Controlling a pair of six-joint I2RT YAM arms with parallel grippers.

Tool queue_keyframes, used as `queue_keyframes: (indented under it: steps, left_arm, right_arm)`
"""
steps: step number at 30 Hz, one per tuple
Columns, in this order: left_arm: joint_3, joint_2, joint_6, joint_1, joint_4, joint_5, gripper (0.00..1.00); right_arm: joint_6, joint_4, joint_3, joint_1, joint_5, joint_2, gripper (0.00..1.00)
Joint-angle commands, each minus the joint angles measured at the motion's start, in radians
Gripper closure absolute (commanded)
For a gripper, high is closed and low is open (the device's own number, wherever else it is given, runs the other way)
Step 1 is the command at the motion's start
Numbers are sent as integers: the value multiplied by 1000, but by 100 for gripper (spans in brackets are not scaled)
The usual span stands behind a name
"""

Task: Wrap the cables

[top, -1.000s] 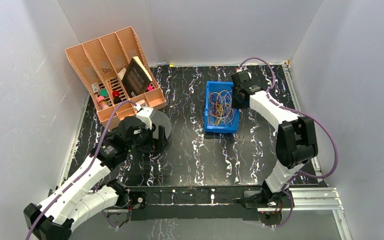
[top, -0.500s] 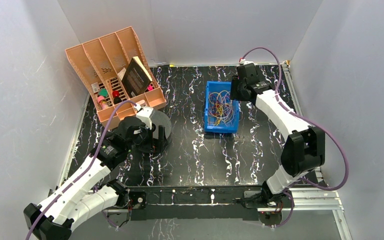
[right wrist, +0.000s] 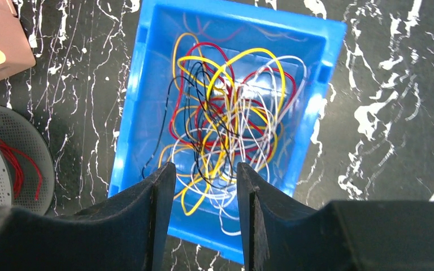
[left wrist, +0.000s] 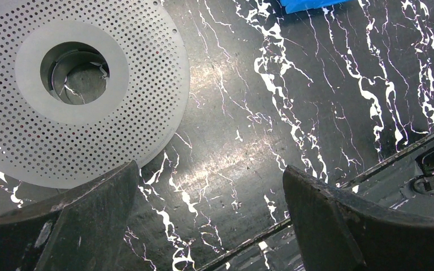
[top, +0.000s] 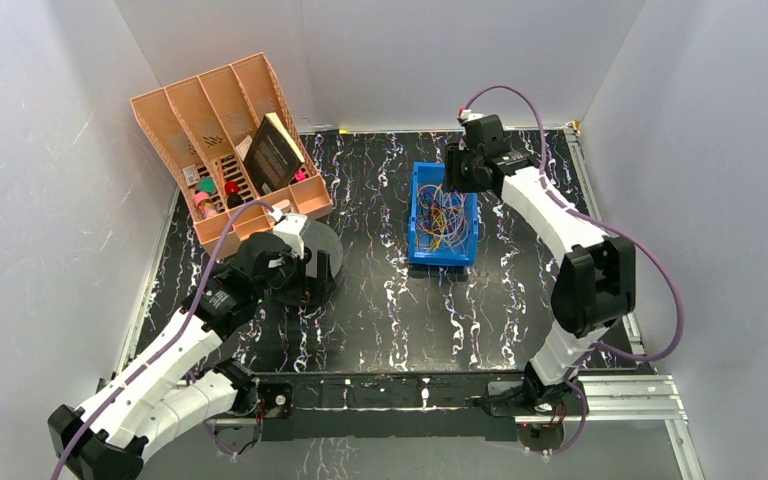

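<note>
1. The cables (right wrist: 226, 124) are yellow, red, white and dark strands. They lie in a loose tangle inside the blue bin (right wrist: 129, 113), which keeps them gathered in one spot for picking.
2. The tangle points no single way, since its loops cross in every direction. As a whole, though, the mass stretches along the bin's long axis, with a few yellow and white loops reaching toward the end under the fingers.
3. The right end effector (right wrist: 204, 169) hangs above the bin with its fingers partly spread and nothing pinched between them — apparently lined up to go down for a strand.
4. The left end effector (left wrist: 209, 169) is spread wide and empty, well above the black marbled tabletop (left wrist: 316, 84). It sits just beside the perforated grey reel (left wrist: 147, 84) — probably stationed there for winding. One red strand (right wrist: 14, 166) lies on the reel.
</note>
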Motion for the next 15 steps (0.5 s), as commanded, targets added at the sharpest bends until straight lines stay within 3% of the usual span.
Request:
queue_keyframes:
  steps: [1, 15]
  left_arm:
    - [6, -3, 7, -1, 4, -10, 2]
    - [7, -6, 8, -1, 3, -7, 2]
  right_arm:
    - [-38, 4, 92, 9, -60, 95, 49]
    - [-35, -23, 193, 24, -49, 292, 50]
